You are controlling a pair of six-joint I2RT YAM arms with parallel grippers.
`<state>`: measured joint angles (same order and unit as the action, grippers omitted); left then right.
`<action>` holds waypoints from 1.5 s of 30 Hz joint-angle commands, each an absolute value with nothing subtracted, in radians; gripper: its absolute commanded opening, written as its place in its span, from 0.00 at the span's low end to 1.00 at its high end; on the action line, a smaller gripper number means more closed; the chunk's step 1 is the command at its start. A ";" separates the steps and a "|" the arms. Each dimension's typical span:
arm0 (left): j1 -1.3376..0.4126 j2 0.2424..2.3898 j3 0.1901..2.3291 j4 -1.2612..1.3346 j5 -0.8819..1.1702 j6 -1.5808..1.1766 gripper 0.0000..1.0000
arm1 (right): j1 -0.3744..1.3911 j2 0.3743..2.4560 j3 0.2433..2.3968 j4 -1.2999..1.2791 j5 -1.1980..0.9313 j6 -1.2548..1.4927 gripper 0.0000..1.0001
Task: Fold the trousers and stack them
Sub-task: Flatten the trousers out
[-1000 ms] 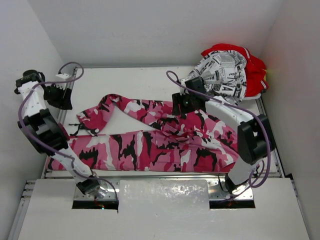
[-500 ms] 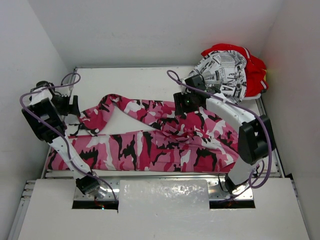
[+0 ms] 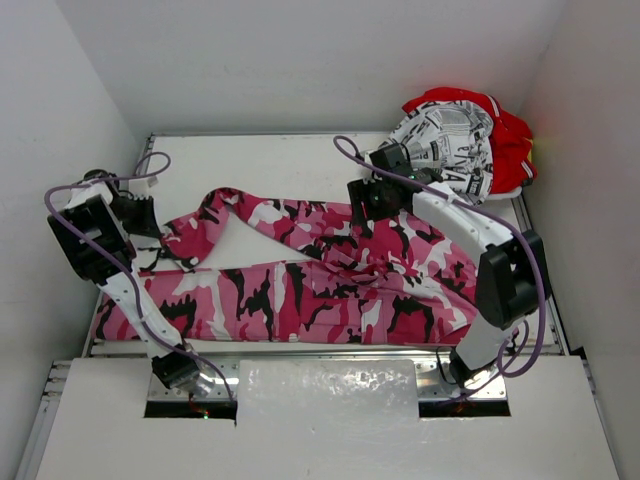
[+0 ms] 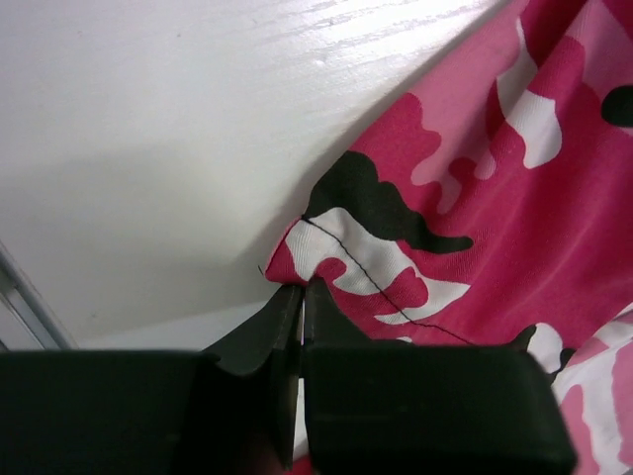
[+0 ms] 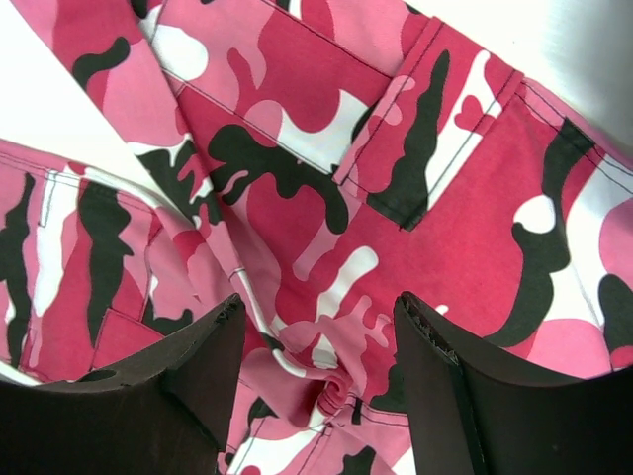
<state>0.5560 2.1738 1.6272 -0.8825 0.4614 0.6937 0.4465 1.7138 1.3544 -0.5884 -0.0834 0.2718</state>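
Camouflage trousers (image 3: 300,290), left pincer (image 4: 300,288) clenched at hem, right pincer (image 5: 318,309) released, newsprint trousers (image 3: 450,150) illegible

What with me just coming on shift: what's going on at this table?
Two robot arms are working on the camouflage trousers, spread unfolded across the table. The left end effector is shut on a leg's hem corner; the right end effector hangs open over the bunched middle. The newsprint pair and red pair lie heaped at the far right corner.

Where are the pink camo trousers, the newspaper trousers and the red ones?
camouflage trousers (image 3: 260,295), top view, near leg.
newsprint trousers (image 3: 450,145), top view, middle of heap.
red trousers (image 3: 515,140), top view, right side.
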 commanded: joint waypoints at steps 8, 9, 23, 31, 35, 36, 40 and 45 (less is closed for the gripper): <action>0.538 2.169 1.673 -0.801 0.572 0.664 0.00 | 0.434 1.709 1.365 -0.595 -0.041 0.255 0.59; 0.538 2.146 1.686 -0.790 0.581 0.666 0.00 | 0.431 1.706 1.364 -0.594 -0.038 0.258 0.59; 0.535 1.678 1.670 -0.842 0.695 1.162 0.00 | 0.433 1.671 1.213 -0.460 -0.060 0.314 0.59; 0.584 1.522 1.215 -0.795 0.517 1.379 0.00 | 0.459 1.678 1.175 -0.402 -0.101 0.333 0.59; 0.643 1.526 1.135 -0.721 0.454 1.374 0.00 | 0.459 1.669 1.164 -0.394 -0.103 0.330 0.59; 0.667 1.549 1.137 -0.710 0.434 1.371 0.00 | 0.459 1.667 1.161 -0.393 -0.104 0.327 0.59; 0.715 1.612 1.198 -0.692 0.397 1.316 0.00 | 0.459 1.661 1.154 -0.391 -0.106 0.327 0.59; 0.746 1.651 1.304 -0.641 0.379 1.145 0.00 | 0.460 1.651 1.146 -0.393 -0.098 0.325 0.59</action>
<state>0.7303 1.6569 1.2282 -0.7097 0.3889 1.2526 0.4545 1.7065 1.1511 -0.4259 -0.0898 0.3180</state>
